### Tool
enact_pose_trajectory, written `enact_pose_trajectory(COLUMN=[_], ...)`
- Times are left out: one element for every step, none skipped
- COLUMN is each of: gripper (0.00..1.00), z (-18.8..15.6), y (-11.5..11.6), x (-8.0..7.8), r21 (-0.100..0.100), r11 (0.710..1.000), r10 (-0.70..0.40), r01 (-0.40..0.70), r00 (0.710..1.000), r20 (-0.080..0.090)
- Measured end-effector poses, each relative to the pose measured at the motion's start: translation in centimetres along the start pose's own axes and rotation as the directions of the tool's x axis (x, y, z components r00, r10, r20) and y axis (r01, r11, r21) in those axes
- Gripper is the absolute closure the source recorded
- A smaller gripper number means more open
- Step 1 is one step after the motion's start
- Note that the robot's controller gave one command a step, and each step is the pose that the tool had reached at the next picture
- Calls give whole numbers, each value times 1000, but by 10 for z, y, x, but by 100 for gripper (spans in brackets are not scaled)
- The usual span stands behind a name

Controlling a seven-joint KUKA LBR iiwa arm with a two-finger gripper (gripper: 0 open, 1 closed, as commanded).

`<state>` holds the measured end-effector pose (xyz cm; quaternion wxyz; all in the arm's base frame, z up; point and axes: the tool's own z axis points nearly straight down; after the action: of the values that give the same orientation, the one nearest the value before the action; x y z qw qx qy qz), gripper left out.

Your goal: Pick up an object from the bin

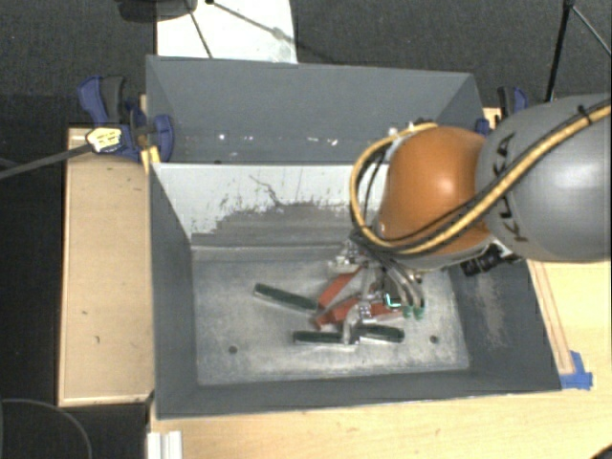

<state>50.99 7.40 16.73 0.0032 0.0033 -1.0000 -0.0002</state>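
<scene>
The arm (545, 194) comes in from the right and bends steeply down, its orange cover (430, 189) above the bin (239, 357). The pincer (365, 312) is low over a small heap right of the floor's middle. It is just beside a red piece (335, 295), with one dark green stick (285, 297) to the left and another dark green stick (320, 337) in front. I cannot tell whether the pincer is apart or together.

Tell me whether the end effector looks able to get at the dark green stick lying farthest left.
Probably yes: the dark green stick lies flat on bare bin floor, its left end uncovered, and the end effector sits low just right of it.
</scene>
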Motion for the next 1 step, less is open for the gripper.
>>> enact_pose_trajectory(gripper=[0], z=[-4], y=[0], x=[-2], r21=[-1], r11=[1000], r10=[2], r01=[-2], r00=[1000], r20=[8])
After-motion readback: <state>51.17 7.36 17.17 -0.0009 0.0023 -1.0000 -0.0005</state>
